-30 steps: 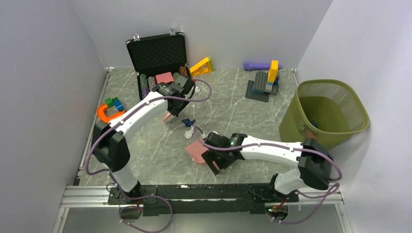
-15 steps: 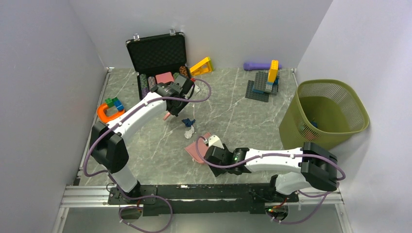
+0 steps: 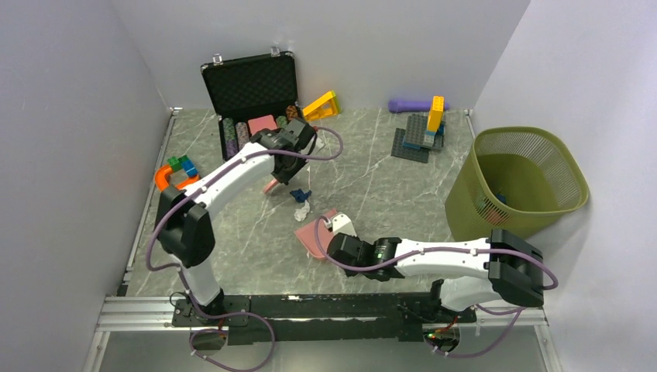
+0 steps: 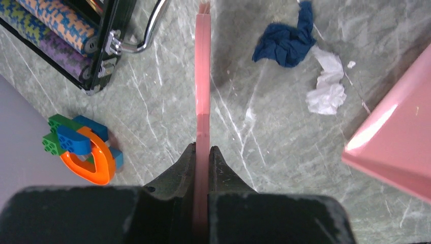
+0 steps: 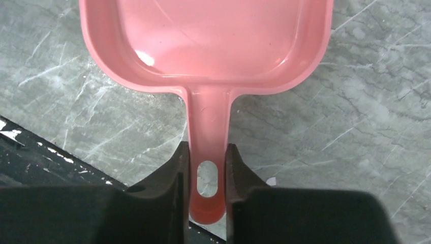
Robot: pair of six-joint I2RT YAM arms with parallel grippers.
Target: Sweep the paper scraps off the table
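Status of the sweep: under way, not finished. Above the table (image 3: 372,186) the left gripper (image 4: 202,152) is clenched on a pink hand brush (image 4: 203,76) (seen edge-on, so its bristles cannot be confirmed); the brush tip hangs in the air near the centre of the table, at about 5 o'clock of the open poker-chip case (image 3: 248,85). The right gripper (image 5: 207,152) is clamped on the handle of a pink dustpan (image 5: 203,40); the pan lies flat on the marble, and the part in the wrist view holds nothing.

Paper scraps seen on the surface: one navy wad (image 4: 287,43) and one white wad (image 4: 325,89), touching or nearly so, between brush and pan; from above they lie at 11 o'clock of the pan and 5 o'clock of the brush tip.

At 3 o'clock of the table stands a green wastebasket (image 3: 467,194); small coloured bits show inside, too small to identify.

Judgement: the two wads are not yet swept into the pan; emptying into the basket would follow.
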